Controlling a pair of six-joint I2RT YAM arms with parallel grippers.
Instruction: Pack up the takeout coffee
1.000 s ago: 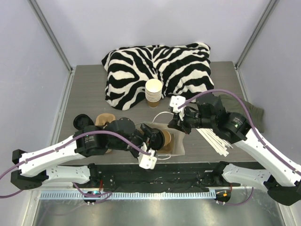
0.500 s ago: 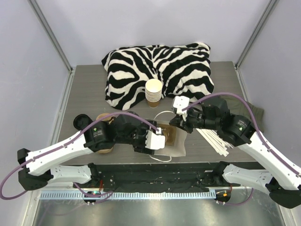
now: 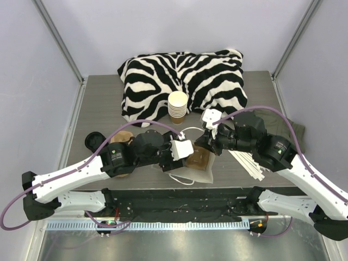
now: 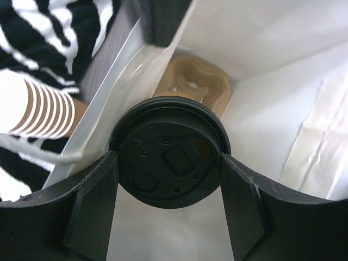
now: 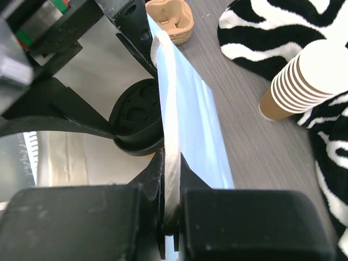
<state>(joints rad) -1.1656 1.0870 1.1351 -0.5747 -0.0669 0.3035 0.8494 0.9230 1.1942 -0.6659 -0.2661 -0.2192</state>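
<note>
The left arm (image 3: 70, 176), lower left, and the right arm (image 3: 318, 185), lower right, share white link shells and bulky black joints. A purple cable (image 3: 142, 120) arcs over each; a small white block (image 3: 183, 147) caps each wrist. The left tool (image 4: 168, 157) has broad matte black fingers (image 4: 89, 215).

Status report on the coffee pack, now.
Left pincer gripping takeout coffee at lid, in mouth of bag. Right pincer shut on bag rim. Cardboard carrier inside, beneath it.

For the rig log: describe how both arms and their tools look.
The left arm and right arm have white link shells, black rounded joints and a purple cable looped alongside. Each wrist carries a white block. The left tool and right tool have black, angular fingers.
</note>
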